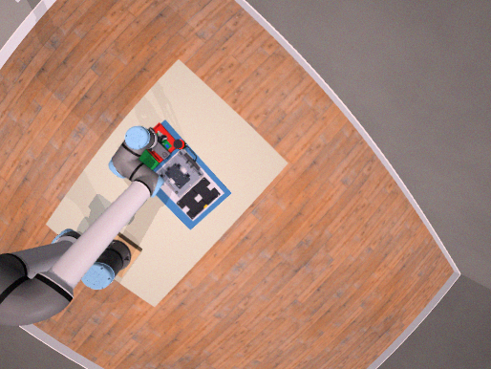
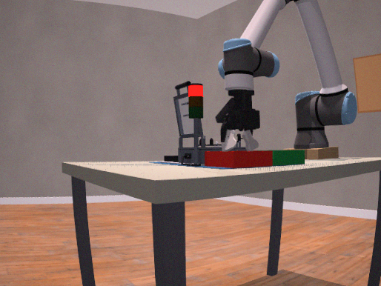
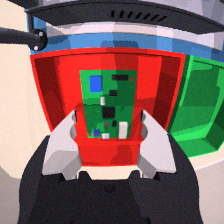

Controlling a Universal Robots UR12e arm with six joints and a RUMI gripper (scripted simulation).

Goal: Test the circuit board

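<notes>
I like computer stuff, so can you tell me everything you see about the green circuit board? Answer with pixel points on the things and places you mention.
The green rectangular circuit board [image 3: 111, 95] lies inside the red open-topped bin [image 1: 159, 127] [image 2: 237, 159] [image 3: 67, 70], component side up. It has a big blue block in one corner, a smaller blue part, a white connector, black chips and a tiny red dot. The bin is under it. The end effector's pale fingers stand apart on either side, not gripping it.
</notes>
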